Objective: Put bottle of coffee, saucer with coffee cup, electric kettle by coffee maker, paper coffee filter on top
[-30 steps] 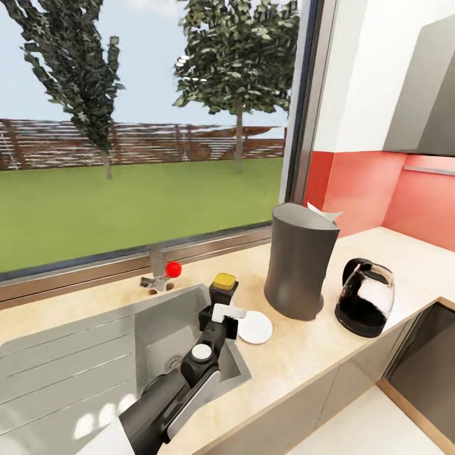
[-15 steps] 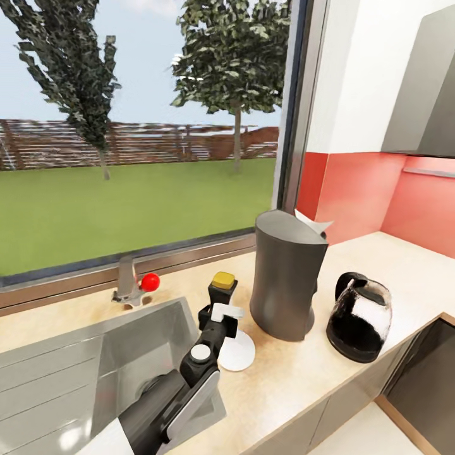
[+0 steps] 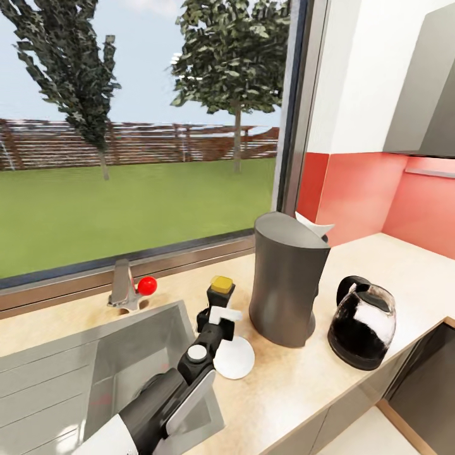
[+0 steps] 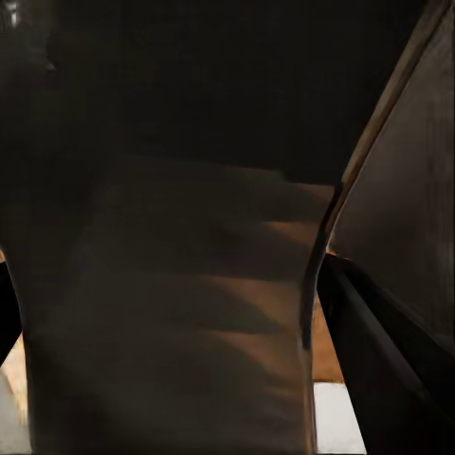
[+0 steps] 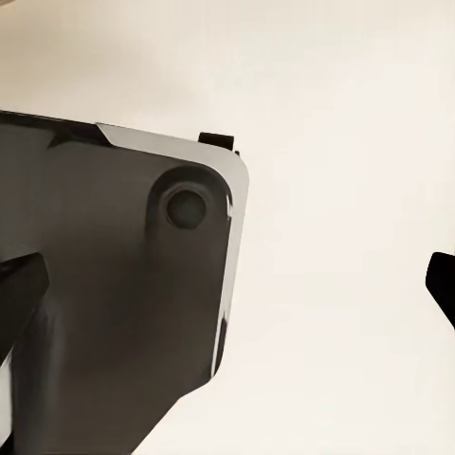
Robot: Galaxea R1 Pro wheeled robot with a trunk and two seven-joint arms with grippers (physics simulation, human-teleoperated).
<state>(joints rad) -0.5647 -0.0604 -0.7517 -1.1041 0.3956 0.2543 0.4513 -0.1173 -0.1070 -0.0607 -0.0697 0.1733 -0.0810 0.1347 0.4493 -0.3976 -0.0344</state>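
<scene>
a wide window (image 3: 145,158) is showing lawn, trees and a fence; a coral backsplash (image 3: 373,196) is running beneath a white wall (image 3: 366,69).

On the surface (image 3: 354,392), the coffee maker (image 3: 287,281) stands midway between the back edge under the window (image 3: 145,139) and the front edge, with the paper coffee filter (image 3: 313,224) resting on its top. The electric kettle (image 3: 361,322) sits to its right, close to the front edge and slightly apart from it. To the coffee maker's left lies the saucer (image 3: 237,360), and the bottle of coffee (image 3: 221,294) is held above and just behind the saucer. The sink (image 3: 76,373) is set into the surface at the left, the tap (image 3: 126,287) behind it by the back edge. The left arm (image 3: 170,395) reaches over the sink's right rim, its fingers (image 3: 218,316) above the saucer's left side, holding the bottle.
</scene>
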